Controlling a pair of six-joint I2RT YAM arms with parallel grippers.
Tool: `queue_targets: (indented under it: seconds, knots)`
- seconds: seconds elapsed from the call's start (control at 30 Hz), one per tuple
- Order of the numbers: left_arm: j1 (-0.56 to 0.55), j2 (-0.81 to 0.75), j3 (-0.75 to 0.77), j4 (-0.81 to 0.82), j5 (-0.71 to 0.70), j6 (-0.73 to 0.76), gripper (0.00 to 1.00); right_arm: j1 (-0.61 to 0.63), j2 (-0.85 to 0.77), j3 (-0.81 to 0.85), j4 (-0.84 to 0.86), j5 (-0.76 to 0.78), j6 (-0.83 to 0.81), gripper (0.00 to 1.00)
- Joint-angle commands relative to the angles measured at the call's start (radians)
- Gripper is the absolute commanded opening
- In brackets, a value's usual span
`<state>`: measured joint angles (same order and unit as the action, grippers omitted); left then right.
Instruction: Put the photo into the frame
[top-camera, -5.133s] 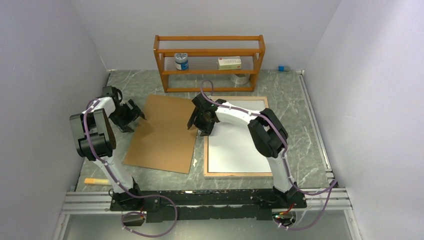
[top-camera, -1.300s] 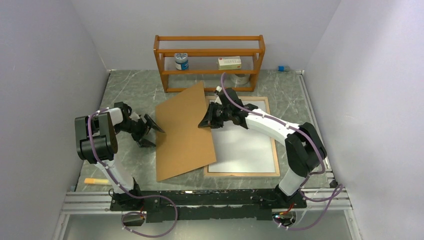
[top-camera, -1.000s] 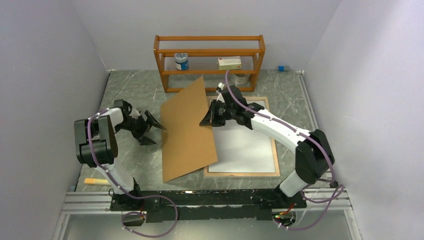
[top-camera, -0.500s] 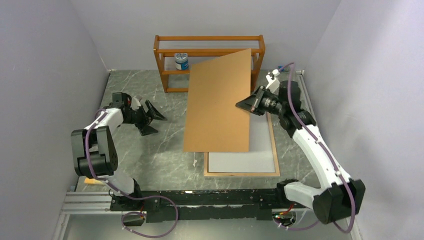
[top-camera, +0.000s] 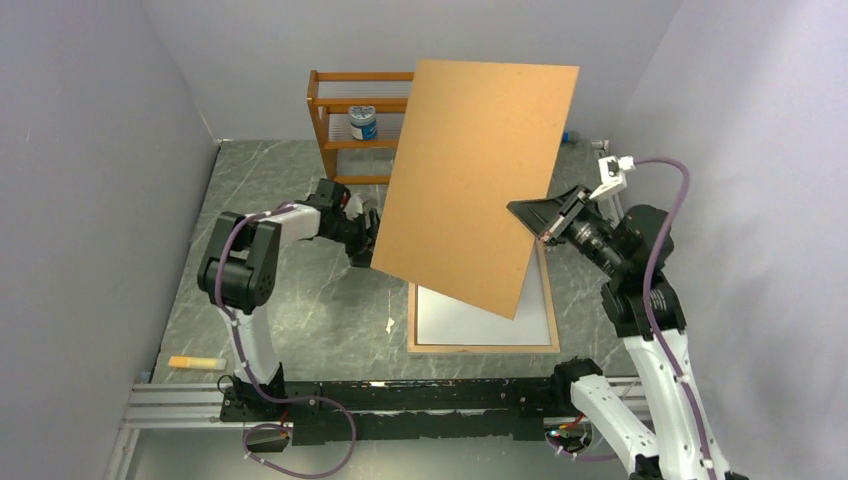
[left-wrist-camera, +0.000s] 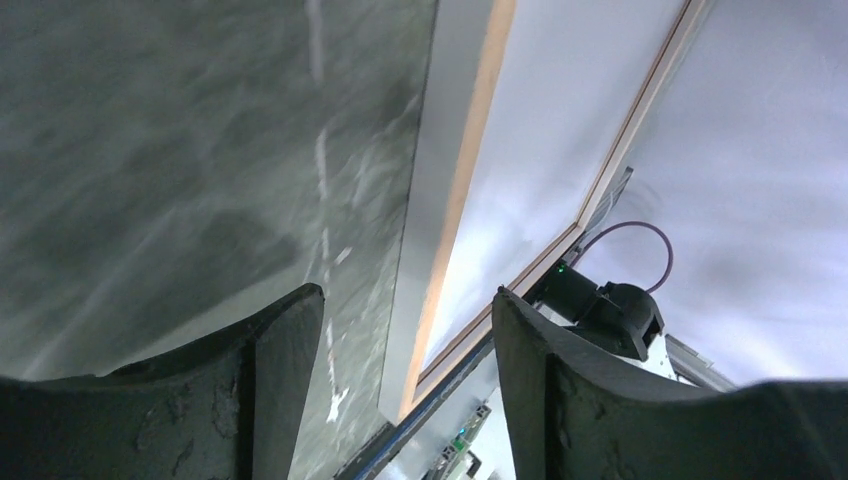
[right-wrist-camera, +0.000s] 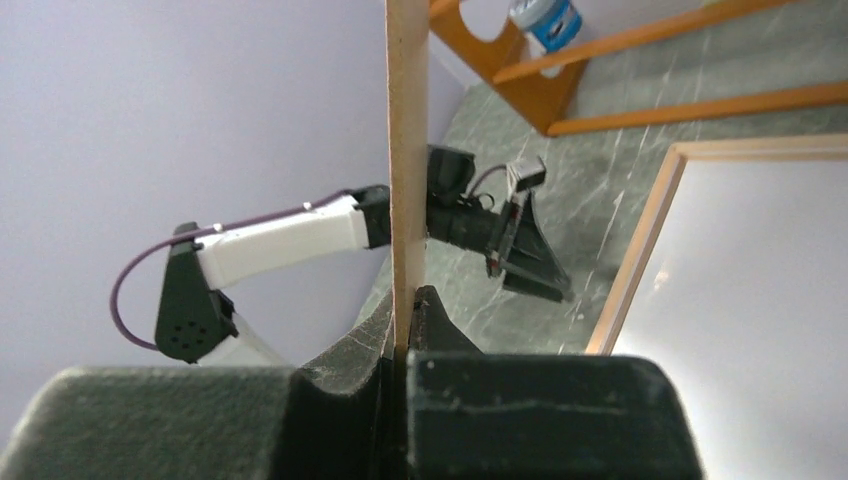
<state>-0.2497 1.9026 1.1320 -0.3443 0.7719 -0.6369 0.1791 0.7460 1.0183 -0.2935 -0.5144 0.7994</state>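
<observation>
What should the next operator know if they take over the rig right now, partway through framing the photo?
Right gripper: shut on the edge of the brown backing board, holding it tilted in the air over the frame.
Left gripper: open and empty, low beside the frame's left rim.
Frame: flat on the table, wood-coloured rim up, white inside. No separate photo is visible.
Done: board gripped and up off the table.
Left: probably lower the board into the frame's back and press it in.

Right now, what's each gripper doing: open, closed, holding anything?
Left gripper: open, jaws apart, nothing between them.
Right gripper: closed on the edge of the brown backing board, holding it up off the table.
</observation>
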Motion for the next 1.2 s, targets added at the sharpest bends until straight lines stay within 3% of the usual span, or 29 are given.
queue_targets:
  seconds: [0.0, 0.23, 0.63, 0.9, 1.17]
  knots:
    - [-0.080, 0.062, 0.102, 0.030, -0.023, -0.016, 0.67, -0.004, -0.085, 0.031, 0.073, 0.144, 0.048, 0.00]
    - [-0.201, 0.142, 0.224, -0.123, -0.305, 0.031, 0.61, -0.004, -0.148, 0.072, -0.014, 0.318, 0.069, 0.00]
    - [-0.286, 0.209, 0.308, -0.340, -0.615, 0.091, 0.44, -0.004, -0.175, 0.054, -0.053, 0.372, 0.091, 0.00]
    - [-0.286, 0.237, 0.293, -0.443, -0.698, 0.135, 0.31, -0.003, -0.167, 0.055, -0.070, 0.386, 0.097, 0.00]
    - [-0.215, 0.111, 0.172, -0.468, -0.671, 0.165, 0.33, -0.004, -0.140, 0.047, -0.068, 0.341, 0.089, 0.00]
